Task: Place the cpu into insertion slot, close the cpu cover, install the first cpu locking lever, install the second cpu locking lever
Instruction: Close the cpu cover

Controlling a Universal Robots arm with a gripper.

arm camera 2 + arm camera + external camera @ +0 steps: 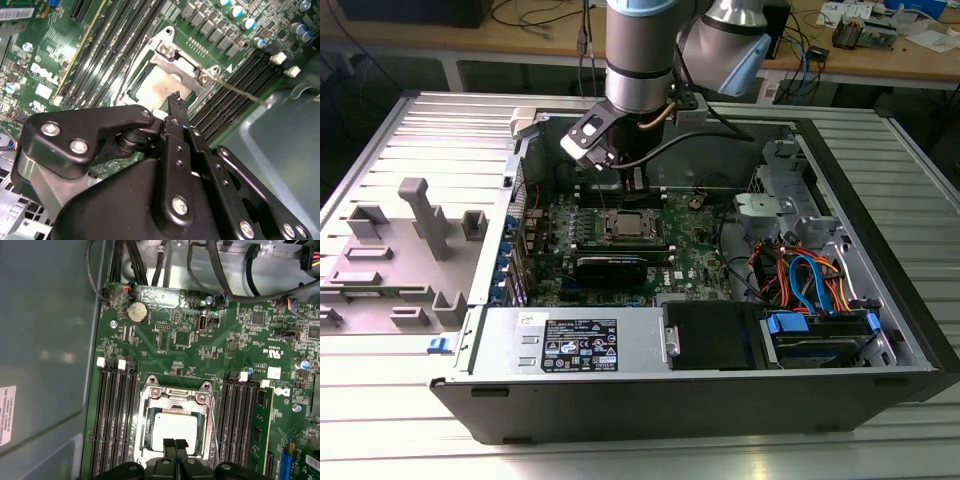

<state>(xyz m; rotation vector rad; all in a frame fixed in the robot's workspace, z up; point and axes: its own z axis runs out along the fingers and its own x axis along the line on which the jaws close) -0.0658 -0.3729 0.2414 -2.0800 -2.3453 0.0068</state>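
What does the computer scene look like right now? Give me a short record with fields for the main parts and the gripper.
setting: open computer case, green motherboard exposed
cpu: seated in the insertion slot, silvery top showing
cpu cover: lying flat, framing the cpu
gripper: shut, tips over the cpu's edge, contact unclear
locking lever: thin rod sticking out over the memory slots in the second wrist view
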